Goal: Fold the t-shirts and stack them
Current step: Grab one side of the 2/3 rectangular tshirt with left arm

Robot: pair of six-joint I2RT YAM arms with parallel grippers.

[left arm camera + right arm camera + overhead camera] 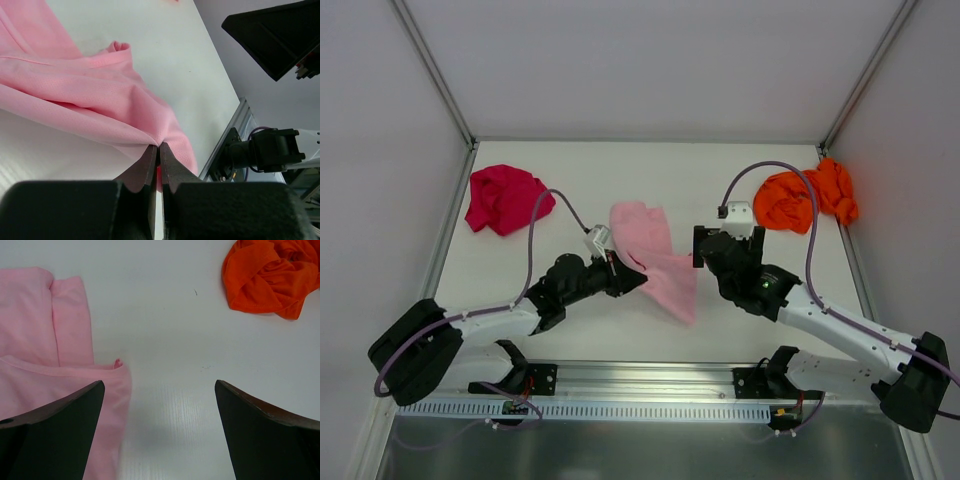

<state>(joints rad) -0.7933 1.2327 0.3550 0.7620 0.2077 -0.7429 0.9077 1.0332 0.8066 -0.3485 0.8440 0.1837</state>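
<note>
Table: the flat white table (580,170) carried all three shirts, and you had both arms reaching onto it from its near edge.

Pink shirt: the light pink soft cloth t-shirt (655,262) lay rumpled in a long loose strip between your two grippers. Its near-left edge ran into your left tool. In the right wrist view its folded hem (30,340) lay ahead of and under your right tool's left finger; whether that finger touched the cloth could not be told.

Magenta shirt: the magenta-red cloth t-shirt (505,198) sat bunched in a heap well beyond and to the left of your left tool, apart from the pink one.

Orange shirt: the bright orange cloth t-shirt (807,197) sat bunched beyond and to the right of your right tool, by the right wall. The right wrist view showed it (270,275) ahead of the right finger, with bare table between.

Left gripper: your left gripper (159,147) had its fingers pressed together, pinching a fold of the pink shirt (75,95); the cloth drew into a peak at the fingertips.

Right gripper: your right gripper (159,383) had its fingers spread wide and held nothing, with the pink shirt's edge and bare table between them.
</note>
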